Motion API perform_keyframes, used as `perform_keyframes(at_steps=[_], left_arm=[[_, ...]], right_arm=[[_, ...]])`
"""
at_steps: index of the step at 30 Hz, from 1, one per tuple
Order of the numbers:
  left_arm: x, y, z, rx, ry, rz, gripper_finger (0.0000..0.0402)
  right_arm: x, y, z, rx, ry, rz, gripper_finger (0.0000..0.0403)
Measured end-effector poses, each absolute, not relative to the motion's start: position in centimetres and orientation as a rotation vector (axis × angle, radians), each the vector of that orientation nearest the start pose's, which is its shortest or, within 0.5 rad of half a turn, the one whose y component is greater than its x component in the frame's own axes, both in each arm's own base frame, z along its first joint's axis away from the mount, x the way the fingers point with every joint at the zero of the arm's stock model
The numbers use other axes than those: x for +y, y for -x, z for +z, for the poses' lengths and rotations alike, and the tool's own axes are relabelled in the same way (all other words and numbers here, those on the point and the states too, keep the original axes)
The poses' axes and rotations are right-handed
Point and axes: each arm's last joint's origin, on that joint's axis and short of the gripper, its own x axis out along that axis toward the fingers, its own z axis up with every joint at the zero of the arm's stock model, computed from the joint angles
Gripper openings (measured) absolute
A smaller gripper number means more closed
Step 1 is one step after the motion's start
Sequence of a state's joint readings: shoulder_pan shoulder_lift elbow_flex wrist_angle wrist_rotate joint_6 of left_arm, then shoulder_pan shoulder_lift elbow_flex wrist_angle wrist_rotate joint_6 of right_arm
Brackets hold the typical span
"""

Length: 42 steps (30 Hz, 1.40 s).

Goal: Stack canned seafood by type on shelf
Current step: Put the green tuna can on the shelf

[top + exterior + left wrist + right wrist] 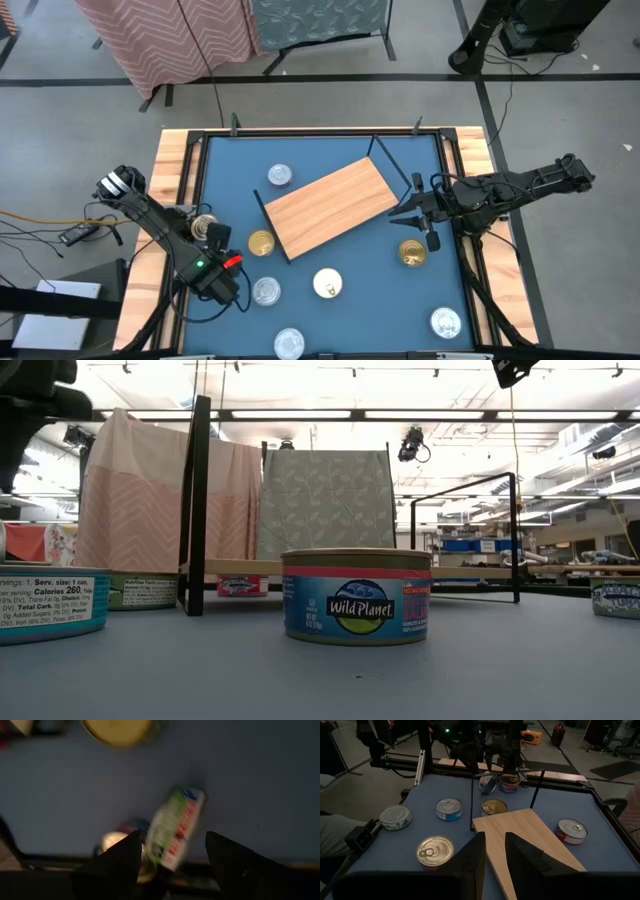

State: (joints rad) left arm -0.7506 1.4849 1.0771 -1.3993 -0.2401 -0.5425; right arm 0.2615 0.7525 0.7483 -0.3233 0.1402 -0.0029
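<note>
The left end effector (pixel 208 235) is at the left side of the blue surface (pixel 230 160). It is above a tilted can (pixel 175 827) with a green and red label, its fingers open (pixel 120 857). A gold can (pixel 260 243) lies just beside it. The wooden shelf (pixel 330 207) sits crooked in the middle, with nothing on top. Other cans lie scattered around it. The right end effector (pixel 418 208) is by the shelf's right end, its fingers close together and holding nothing.
</note>
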Motion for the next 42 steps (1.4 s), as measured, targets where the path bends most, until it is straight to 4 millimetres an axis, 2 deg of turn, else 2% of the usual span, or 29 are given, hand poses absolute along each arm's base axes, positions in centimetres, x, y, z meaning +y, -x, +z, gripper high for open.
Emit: perform_keyframes(at_steps=[4, 12, 22, 26, 33, 42], left_arm=[[-14.8, -17.4, 23.1, 1.480, -0.500, 0.106, 0.0225], [-13.8, -17.8, 23.0, 1.527, -0.405, 0.234, 0.0235], [-13.7, -17.6, 23.0, 1.638, -0.313, 0.190, 0.0331], [-13.8, -17.4, 23.0, 1.703, -0.255, 0.146, 0.0354], [-13.8, -17.5, 22.8, 1.701, -0.302, 0.096, 0.0351], [-12.9, -17.3, 20.5, 1.745, -0.315, 0.054, 0.0349]], right_arm=[[3.8, -15.9, 31.2, 0.321, 0.068, 0.121, 0.0087], [3.8, -15.9, 31.2, 0.324, 0.069, 0.121, 0.0087], [3.8, -15.9, 31.1, 0.326, 0.070, 0.121, 0.0087], [3.8, -15.9, 31.1, 0.326, 0.070, 0.121, 0.0087], [3.8, -15.9, 31.1, 0.326, 0.075, 0.122, 0.0087], [3.8, -15.9, 31.1, 0.326, 0.071, 0.122, 0.0087]])
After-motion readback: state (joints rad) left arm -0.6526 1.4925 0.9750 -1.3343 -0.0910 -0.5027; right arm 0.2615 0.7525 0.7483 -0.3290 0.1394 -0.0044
